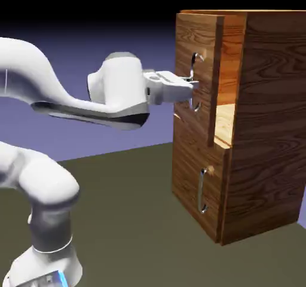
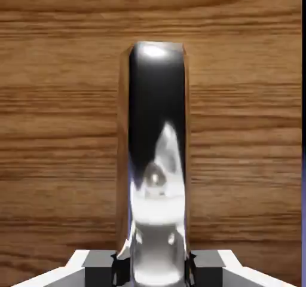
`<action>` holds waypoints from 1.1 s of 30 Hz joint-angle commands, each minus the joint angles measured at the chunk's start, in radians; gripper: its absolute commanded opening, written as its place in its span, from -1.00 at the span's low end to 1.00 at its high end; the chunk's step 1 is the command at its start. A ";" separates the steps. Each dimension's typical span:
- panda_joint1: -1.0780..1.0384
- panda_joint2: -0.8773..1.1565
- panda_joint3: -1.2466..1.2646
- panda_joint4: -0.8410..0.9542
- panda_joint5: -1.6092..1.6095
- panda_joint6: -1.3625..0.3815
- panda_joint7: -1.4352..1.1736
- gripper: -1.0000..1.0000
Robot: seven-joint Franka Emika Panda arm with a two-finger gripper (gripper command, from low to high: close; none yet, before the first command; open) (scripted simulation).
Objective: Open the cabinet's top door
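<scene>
The cabinet [image 1: 269,130] of reddish-brown wood stands at the exterior view's right. Its top door [image 1: 186,124] stands slightly out from the cabinet front, with a gap showing pale wood inside. My gripper [image 1: 190,84] reaches level from the left and is shut on the top door's silver bar handle [image 1: 195,103] at about mid-height. In the hand view the shiny handle [image 2: 156,148] rises large between the two grey fingertips [image 2: 98,260], with the door's wood grain [image 2: 60,130] filling the background.
Below the top door sits a second panel [image 1: 191,196] with its own metal handle [image 1: 202,190], flush with the cabinet. The dark table [image 1: 131,220] stretches in front of the cabinet. My arm's base [image 1: 48,244] stands at the lower left.
</scene>
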 commanded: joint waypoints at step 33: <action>-0.142 -0.297 0.938 -0.084 1.348 -0.823 -0.511 -1.00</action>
